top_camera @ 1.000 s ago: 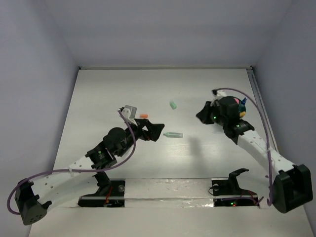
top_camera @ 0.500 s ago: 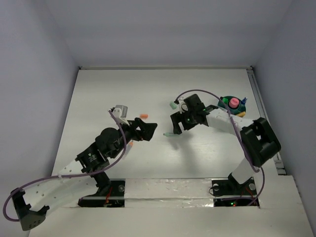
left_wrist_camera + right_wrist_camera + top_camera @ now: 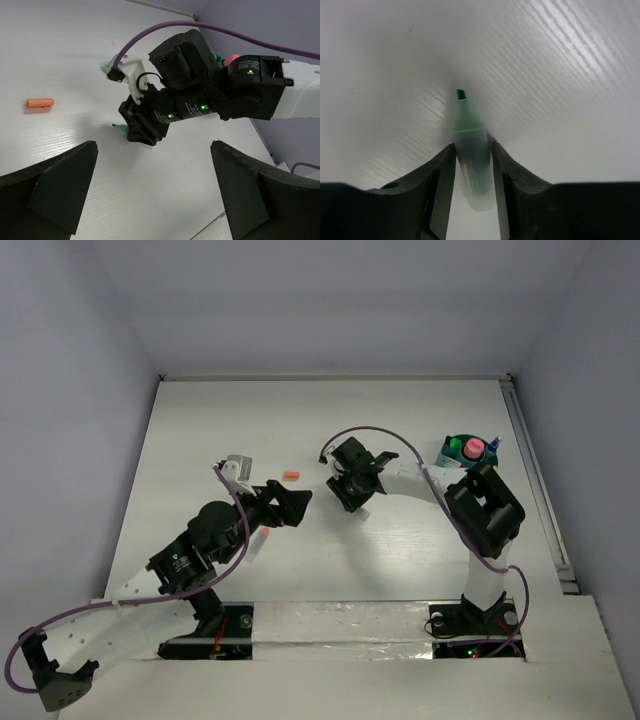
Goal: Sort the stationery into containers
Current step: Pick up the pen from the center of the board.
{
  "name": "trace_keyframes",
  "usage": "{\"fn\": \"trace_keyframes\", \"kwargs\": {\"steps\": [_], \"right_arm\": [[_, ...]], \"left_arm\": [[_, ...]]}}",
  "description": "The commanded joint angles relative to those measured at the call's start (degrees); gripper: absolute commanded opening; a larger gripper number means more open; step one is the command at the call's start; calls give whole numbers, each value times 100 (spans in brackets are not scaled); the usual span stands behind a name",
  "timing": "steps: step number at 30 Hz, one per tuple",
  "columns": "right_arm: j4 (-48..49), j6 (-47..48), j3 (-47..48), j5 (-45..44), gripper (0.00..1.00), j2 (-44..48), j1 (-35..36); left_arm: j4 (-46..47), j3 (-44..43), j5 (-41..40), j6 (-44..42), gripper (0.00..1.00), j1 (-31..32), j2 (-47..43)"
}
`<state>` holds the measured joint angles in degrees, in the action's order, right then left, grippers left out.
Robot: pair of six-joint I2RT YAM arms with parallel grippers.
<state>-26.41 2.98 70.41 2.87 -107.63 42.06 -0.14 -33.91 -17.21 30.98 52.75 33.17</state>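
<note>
My right gripper [image 3: 348,494] is down at the table's middle, its jaws against both sides of a pale-green marker [image 3: 470,150] that lies uncapped on the surface, dark tip pointing away. From the left wrist view only the marker's tip [image 3: 119,129] pokes out under that gripper. My left gripper [image 3: 291,506] hovers open just left of it, holding nothing. A short orange cap [image 3: 291,475] lies between the two arms' heads. The round teal tub [image 3: 452,452] at the right holds a pink-capped tube [image 3: 473,448].
A small green cap [image 3: 105,65] lies on the table beyond the right gripper, behind its purple cable [image 3: 372,432]. The right arm's elbow [image 3: 485,505] stands close in front of the tub. White walls [image 3: 330,377] enclose the table.
The right arm swung from the tub to the table's middle, opened its gripper and brought the jaws in around the pale-green marker. The left gripper drifted slightly left, staying open.
</note>
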Motion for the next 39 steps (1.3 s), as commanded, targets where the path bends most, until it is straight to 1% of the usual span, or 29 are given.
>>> {"fn": "trace_keyframes", "kwargs": {"steps": [1, 2, 3, 7, 10, 12, 17, 18, 21, 22, 24, 30, 33, 35, 39], "right_arm": [[-5, -227, 122, -111, 39, -407, 127], [22, -272, 139, -120, 26, -468, 127], [48, -289, 139, -112, 20, -486, 127], [294, -684, 113, -120, 5, -460, 127], [531, -983, 113, -234, 0, -197, 127], [646, -1237, 104, -426, 0, 13, 127], [1068, -1844, -97, -884, 0, 997, 127], [1173, -2071, -176, -859, 0, 1147, 127], [1621, -2511, -554, -701, 0, 1674, 127], [1874, -2600, -659, -666, 0, 1797, 127], [2069, -2863, -949, -595, 0, 2069, 127], [2745, -3330, -1442, -331, 0, 2440, 179], [2817, -3409, -1504, -323, 0, 2484, 232], [2984, -3480, -1653, -166, 0, 2589, 232], [3186, -3682, -1864, -190, 0, 2783, 232]], "left_arm": [[85, -221, -89, 22, 96, -28, -65], [85, -178, -72, 39, 96, -28, -47], [85, -151, -46, 57, 96, -28, -39], [163, -11, 69, 136, 94, -28, 40], [409, 218, 262, 259, 91, -28, 137], [611, 481, 420, 338, 90, -28, 347], [1463, 903, 824, 496, 87, -28, 1146], [1769, 939, 877, 514, 86, -28, 1252], [2192, 922, 921, 567, 85, -28, 1657], [2255, 887, 930, 558, 84, -28, 1771], [2343, 738, 930, 523, 82, -28, 2052], [2896, 447, 1044, 417, 77, -28, 2624], [3151, 429, 957, 347, 74, -28, 2818], [3283, 412, 878, 312, 71, -28, 3001], [3380, 280, 921, 251, 61, -28, 3275]]}}
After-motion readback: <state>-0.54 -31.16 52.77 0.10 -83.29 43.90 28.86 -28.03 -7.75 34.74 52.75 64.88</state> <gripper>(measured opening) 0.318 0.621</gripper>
